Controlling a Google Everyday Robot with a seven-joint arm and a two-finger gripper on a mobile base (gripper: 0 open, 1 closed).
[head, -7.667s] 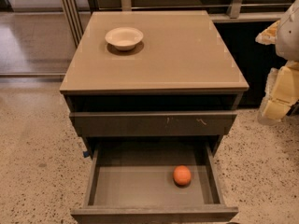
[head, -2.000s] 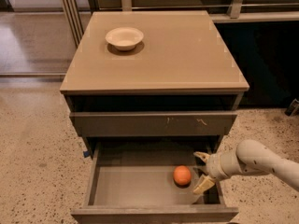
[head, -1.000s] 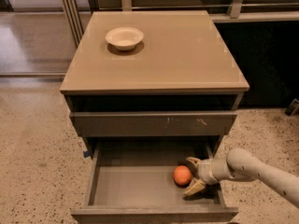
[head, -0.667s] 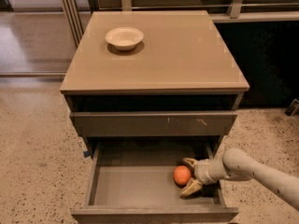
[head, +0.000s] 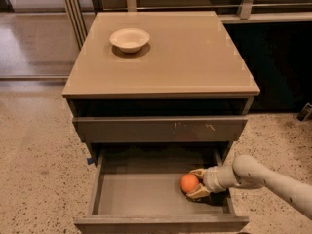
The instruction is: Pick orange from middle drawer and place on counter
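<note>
Tool [head: 193, 183] against one orange [head: 188, 182] in one open middle drawer [head: 146, 195], hold cannot be told, one bowl [head: 129, 39] on counter [head: 187, 52]

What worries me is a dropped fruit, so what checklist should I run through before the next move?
1. Gripper at the orange, on its right side: ok.
2. Firm hold on the orange: cannot tell.
3. Middle drawer pulled open, orange resting on its floor near the right wall: ok.
4. Scratched drawer front above is shut and does not cover the orange: ok.
5. Counter has bare room to the right of the white bowl: ok.
</note>
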